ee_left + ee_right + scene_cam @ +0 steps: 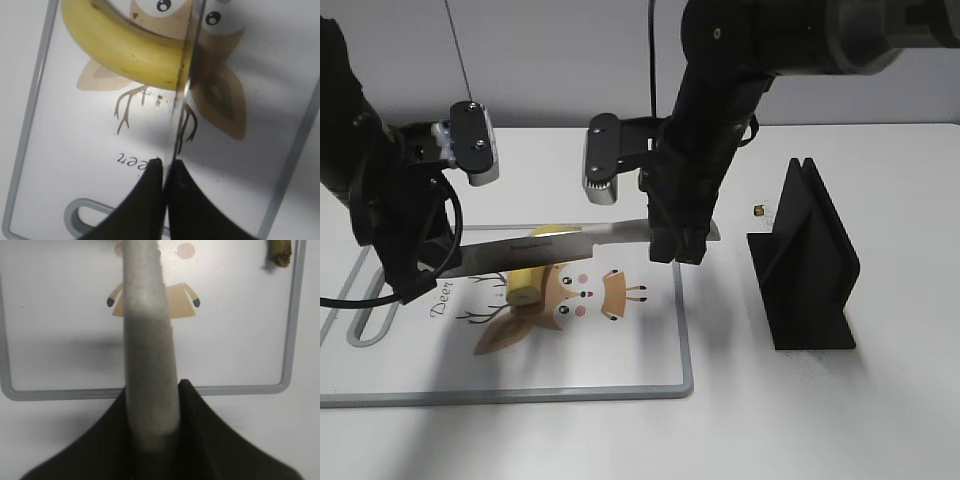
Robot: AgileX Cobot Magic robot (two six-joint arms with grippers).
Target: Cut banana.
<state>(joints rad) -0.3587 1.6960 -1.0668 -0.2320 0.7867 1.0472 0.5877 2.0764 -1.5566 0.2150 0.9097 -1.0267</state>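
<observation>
banana (125, 55): top cut off by frame edge | knife handle (150, 365): blurred | blade (550, 248): hides banana's middle

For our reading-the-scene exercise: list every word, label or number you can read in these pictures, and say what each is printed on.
"Deer": cursive print on the white cutting board, beside the cartoon deer; it shows whole in the exterior view and upside down, partly hidden, in the left wrist view.
Marking on the knife blade: too small and blurred to read.
No other text shows.

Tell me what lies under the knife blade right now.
Under the knife lies the banana, on the cutting board with its deer print. The blade hides part of the banana's top. Contact cannot be told.
</observation>
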